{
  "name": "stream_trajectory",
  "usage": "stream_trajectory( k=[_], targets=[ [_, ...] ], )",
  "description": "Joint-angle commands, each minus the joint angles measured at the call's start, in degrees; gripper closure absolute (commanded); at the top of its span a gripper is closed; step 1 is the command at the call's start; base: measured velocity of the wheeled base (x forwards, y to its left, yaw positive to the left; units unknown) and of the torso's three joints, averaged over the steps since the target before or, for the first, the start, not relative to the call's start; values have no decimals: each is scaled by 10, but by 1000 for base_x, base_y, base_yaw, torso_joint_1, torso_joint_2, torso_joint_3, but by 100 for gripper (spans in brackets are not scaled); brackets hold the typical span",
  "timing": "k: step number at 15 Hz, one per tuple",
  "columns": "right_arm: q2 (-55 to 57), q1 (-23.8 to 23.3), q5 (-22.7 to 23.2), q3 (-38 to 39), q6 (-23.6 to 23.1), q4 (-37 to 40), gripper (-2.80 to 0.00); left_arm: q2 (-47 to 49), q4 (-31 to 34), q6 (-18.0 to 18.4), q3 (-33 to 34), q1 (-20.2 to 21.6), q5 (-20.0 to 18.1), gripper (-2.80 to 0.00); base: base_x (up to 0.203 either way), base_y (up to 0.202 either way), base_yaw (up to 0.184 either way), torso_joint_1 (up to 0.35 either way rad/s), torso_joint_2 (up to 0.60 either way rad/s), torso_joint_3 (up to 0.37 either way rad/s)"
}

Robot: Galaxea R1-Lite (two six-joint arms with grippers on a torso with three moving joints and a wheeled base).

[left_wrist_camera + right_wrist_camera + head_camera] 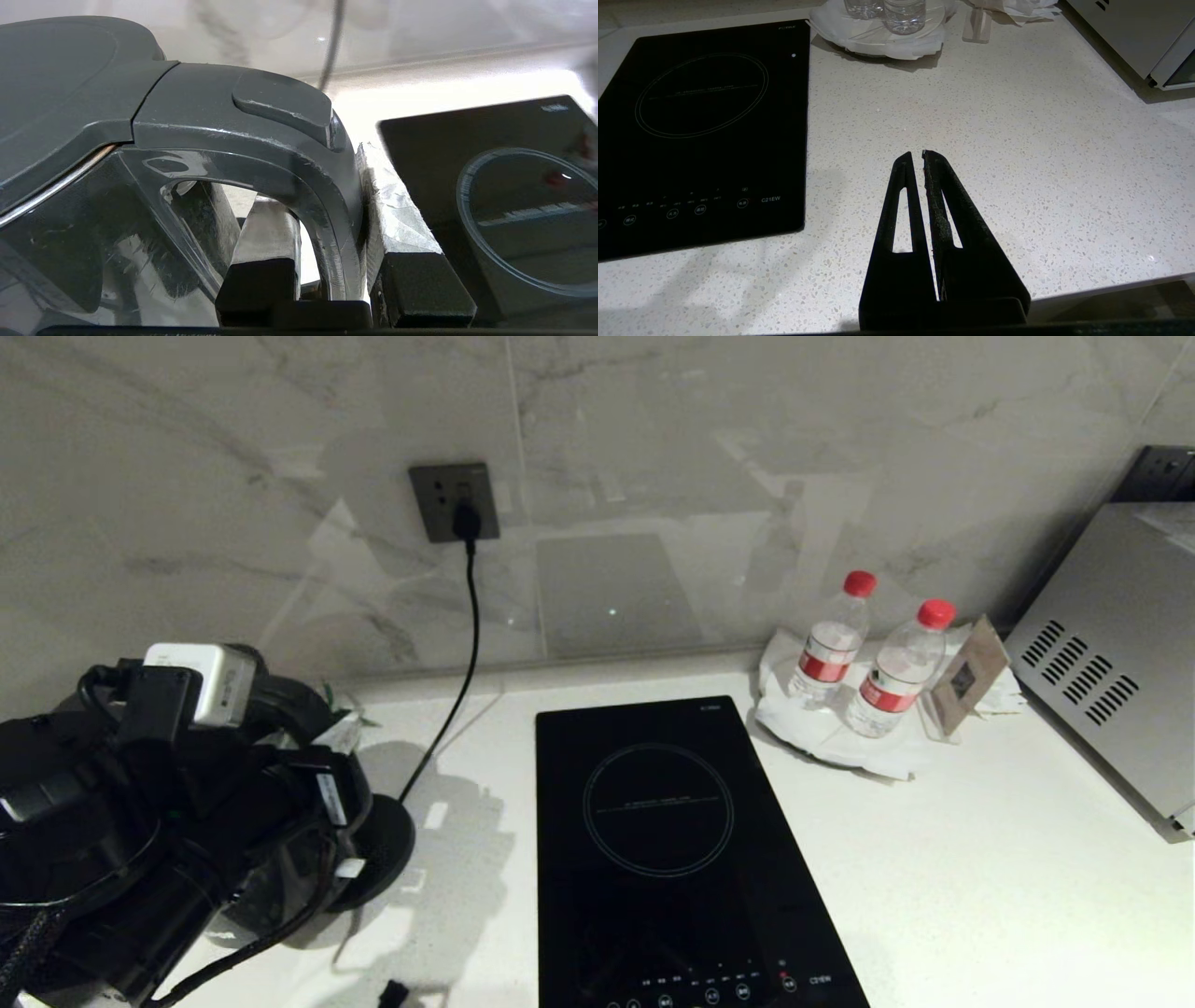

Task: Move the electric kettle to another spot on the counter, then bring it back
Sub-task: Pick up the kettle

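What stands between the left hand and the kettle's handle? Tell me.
Nothing. The left hand is shut on the dark grey handle of the tall black electric kettle, one finger inside the loop, the other outside. The glossy black glass cooktop lies beside it on the white speckled stone counter.

We read only "C21EW" in pale letters beside the touch icons on the front strip of the glossy black glass cooktop panel (700, 126), while its rear corner mark and the bottles' red labels stay illegible.
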Motion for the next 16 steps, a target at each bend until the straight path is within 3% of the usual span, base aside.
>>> stream_trajectory(
  k=[1,6,16],
  targets=[
    [0,0,0,0,0,0,0,-1,-3,0,2,-5,1,0,0,0,0,0,0,0],
    [0,0,0,0,0,0,0,0,-3,0,2,-5,2,0,0,0,0,2,0,45],
    [0,0,0,0,0,0,0,-1,-3,0,14,-5,4,0,0,0,0,1,2,192]
  ],
)
